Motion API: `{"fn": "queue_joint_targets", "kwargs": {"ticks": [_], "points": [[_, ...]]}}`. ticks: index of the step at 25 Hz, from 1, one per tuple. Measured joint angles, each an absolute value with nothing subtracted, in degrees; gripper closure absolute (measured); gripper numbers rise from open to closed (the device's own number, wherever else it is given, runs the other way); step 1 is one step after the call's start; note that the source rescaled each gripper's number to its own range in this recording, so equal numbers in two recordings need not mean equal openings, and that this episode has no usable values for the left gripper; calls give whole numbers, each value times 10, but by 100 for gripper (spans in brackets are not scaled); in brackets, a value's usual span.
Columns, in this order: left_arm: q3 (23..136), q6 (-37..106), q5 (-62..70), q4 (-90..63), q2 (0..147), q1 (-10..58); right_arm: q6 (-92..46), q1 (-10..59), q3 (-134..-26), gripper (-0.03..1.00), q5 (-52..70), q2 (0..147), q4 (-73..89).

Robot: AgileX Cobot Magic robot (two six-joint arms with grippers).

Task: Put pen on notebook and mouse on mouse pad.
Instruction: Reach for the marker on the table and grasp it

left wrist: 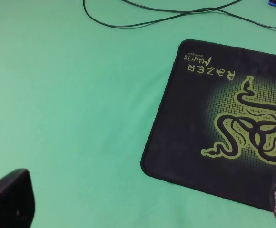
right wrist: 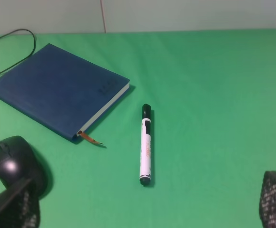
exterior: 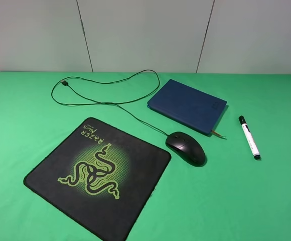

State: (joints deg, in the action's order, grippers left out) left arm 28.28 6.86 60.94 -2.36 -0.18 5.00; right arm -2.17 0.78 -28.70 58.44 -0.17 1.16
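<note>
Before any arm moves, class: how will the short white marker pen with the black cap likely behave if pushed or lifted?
The white pen lies flat on the green cloth; its round barrel would probably roll if pushed sideways. It looks rigid, light, and perhaps slippery.

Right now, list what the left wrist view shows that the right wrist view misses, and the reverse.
Only the left wrist view: the mouse pad. Only the right wrist view: the pen and the mouse. Both: the green table, the black cable, and the notebook, though the left view catches only a blue sliver of it.
</note>
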Motion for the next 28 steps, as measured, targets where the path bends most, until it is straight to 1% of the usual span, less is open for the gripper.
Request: {"fn": "queue_joint_targets", "kwargs": {"ticks": [28], "points": [[283,69,609,-24,-2,50,-22,8,-287,-3,584,-2,12]]}}
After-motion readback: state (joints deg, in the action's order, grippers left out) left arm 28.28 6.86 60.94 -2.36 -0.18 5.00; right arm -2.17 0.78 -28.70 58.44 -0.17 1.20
